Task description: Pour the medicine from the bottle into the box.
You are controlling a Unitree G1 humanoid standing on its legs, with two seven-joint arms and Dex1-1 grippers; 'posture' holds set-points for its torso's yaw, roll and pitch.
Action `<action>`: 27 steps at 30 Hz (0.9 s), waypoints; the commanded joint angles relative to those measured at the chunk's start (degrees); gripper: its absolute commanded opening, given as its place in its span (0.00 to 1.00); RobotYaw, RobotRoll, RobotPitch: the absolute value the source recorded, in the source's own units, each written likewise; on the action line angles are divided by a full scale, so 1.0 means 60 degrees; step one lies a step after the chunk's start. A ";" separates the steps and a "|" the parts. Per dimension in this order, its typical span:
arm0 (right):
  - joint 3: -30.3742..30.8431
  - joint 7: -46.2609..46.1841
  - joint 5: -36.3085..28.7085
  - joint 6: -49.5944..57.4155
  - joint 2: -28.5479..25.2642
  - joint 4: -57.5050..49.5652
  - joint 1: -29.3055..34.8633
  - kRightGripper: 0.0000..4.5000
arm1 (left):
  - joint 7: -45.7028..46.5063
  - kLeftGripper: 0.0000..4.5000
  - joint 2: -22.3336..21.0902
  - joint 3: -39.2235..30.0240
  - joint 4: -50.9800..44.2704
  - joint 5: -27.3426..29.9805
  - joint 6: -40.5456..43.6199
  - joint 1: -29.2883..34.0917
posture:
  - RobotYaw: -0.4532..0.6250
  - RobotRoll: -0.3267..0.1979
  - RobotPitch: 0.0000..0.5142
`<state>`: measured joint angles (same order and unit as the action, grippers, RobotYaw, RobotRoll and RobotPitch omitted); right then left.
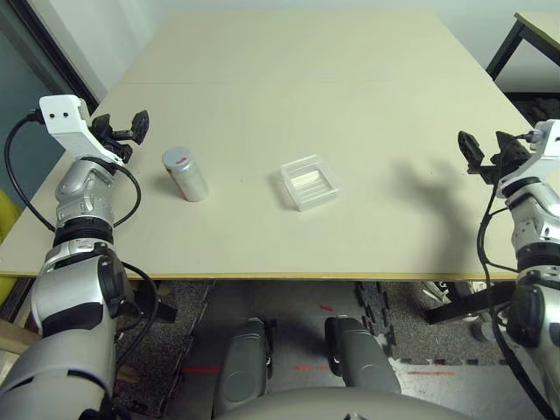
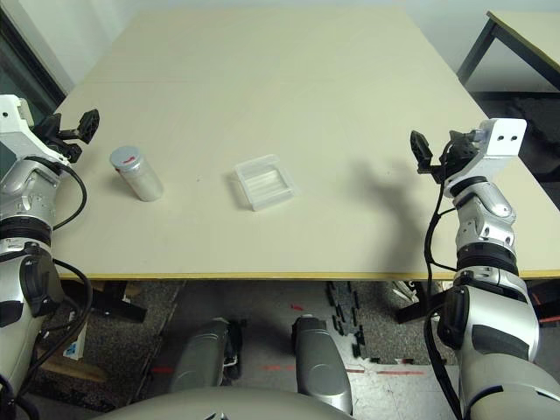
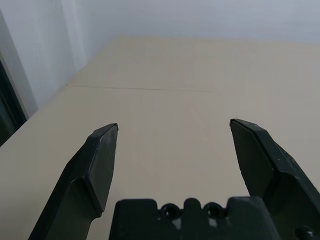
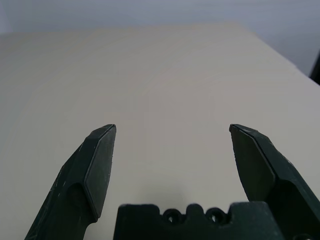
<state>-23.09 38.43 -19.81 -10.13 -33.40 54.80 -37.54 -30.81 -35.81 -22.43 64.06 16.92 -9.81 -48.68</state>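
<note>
We've got the table (image 1: 262,105), bare-topped around our parts. Left gripper (image 3: 174,122) and right gripper (image 4: 172,125): both spread wide, nothing held. Box (image 1: 309,182) sits mid-table near the front edge; bottle (image 1: 185,174) stands capped between it and our left gripper.

Can count one grey-capped bottle (image 1: 185,177) near the left gripper's (image 3: 174,125) fingers, one clear plastic tray (image 1: 309,183) between those and the right gripper's (image 4: 173,126); two tables, one (image 1: 262,105) beneath the fingers (image 3: 102,165), one (image 1: 542,28) beyond the right ones; two grippers, four fingers
</note>
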 commanded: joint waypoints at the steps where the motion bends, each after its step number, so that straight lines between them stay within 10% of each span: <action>1: 0.0209 0.1280 -0.0410 0.0441 0.0169 -0.0696 0.0069 1.00 | -0.0270 1.00 -0.0163 -0.0117 0.0025 0.0117 0.0203 0.0086 | 0.27 0.62 0.19; 13: 0.2190 0.5878 -0.1164 0.2631 0.0346 -0.4408 0.1255 1.00 | -0.1649 1.00 -0.0812 -0.0499 -0.0758 0.0727 0.1147 0.0507 | 0.30 0.62 0.22; 27: 0.3355 0.7045 -0.0700 0.2667 0.0084 -0.5433 0.1606 1.00 | -0.2732 1.00 -0.0656 -0.0924 -0.4957 0.2236 0.3182 0.2704 | 0.32 0.62 0.25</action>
<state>-3.81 80.22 -24.54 6.16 -32.44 22.92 -28.37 -46.53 -39.86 -27.08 38.54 28.45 7.17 -34.37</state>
